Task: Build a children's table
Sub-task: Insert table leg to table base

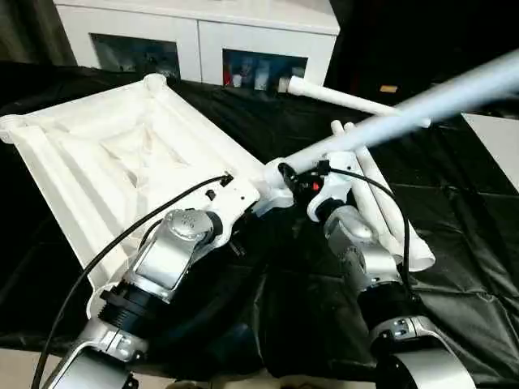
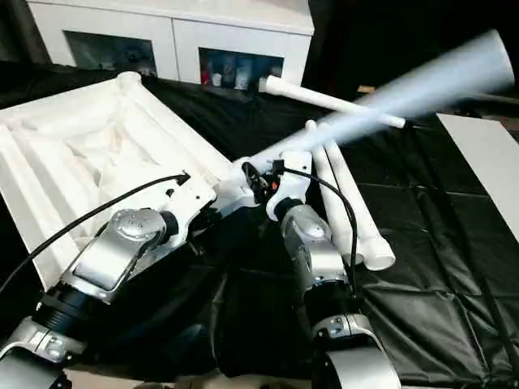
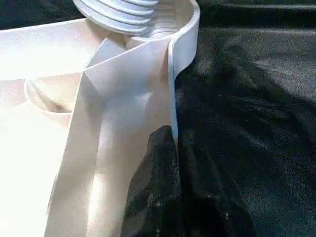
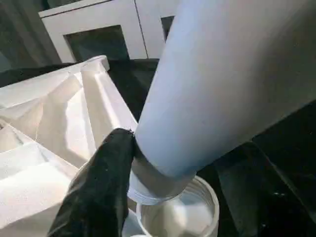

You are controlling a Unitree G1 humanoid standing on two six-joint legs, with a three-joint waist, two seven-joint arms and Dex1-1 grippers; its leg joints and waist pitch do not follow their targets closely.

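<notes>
The left gripper [image 3: 175, 197] is clamped on the thin edge wall of the tabletop [image 1: 122, 154], which lies ribbed side up on the black sheet [image 1: 462, 243]. The right gripper [image 4: 118, 187] is closed around the threaded end of a smooth, tapered white leg [image 1: 422, 105], over the round corner socket [image 4: 190, 210]. This leg slants toward 2 o'clock. Three spare legs [image 1: 381, 203] lie at 3 o'clock of the tabletop.
</notes>
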